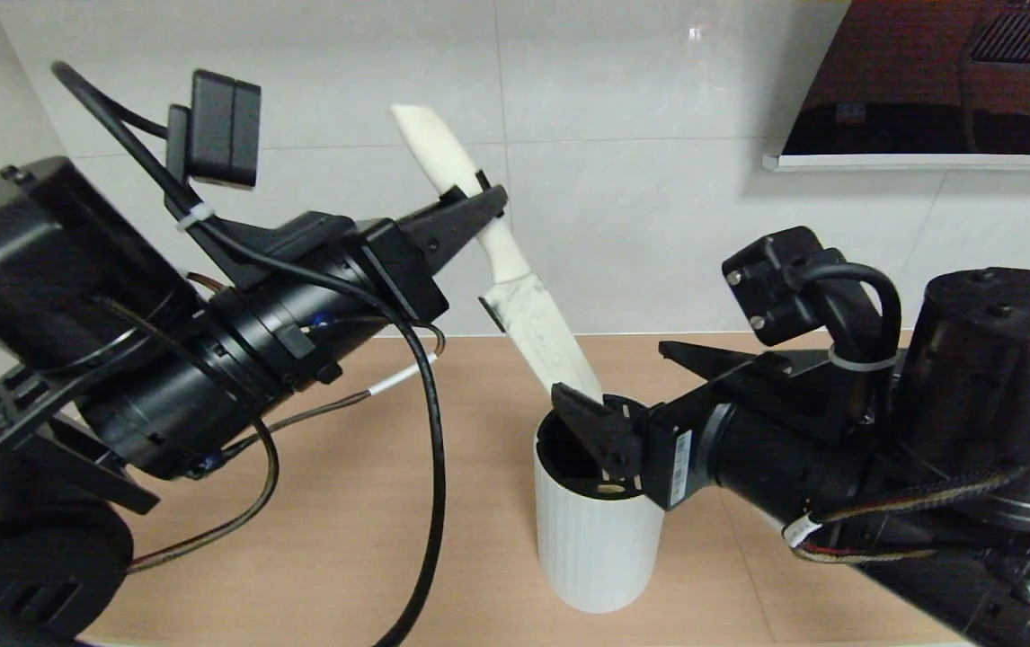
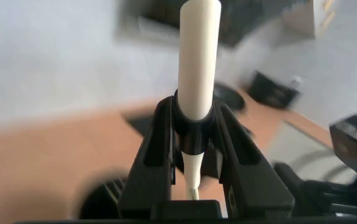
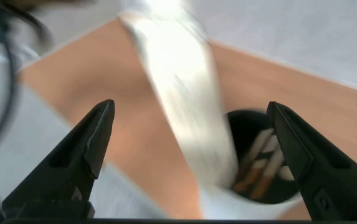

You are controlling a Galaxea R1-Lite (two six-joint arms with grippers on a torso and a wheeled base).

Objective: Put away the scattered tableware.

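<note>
A white ceramic knife hangs tilted above the wooden counter, handle up, its blade tip still above the mouth of a white ribbed holder. My left gripper is shut on the knife's handle. My right gripper is at the holder's rim, open, with its fingers spread wide and nothing gripped between them. In the right wrist view the knife blade shows between those fingers, beside the holder's dark opening, where several wooden-coloured sticks stand.
The wooden counter runs back to a white tiled wall. A dark range hood hangs at the upper right. Loose cables from my left arm dangle over the counter beside the holder.
</note>
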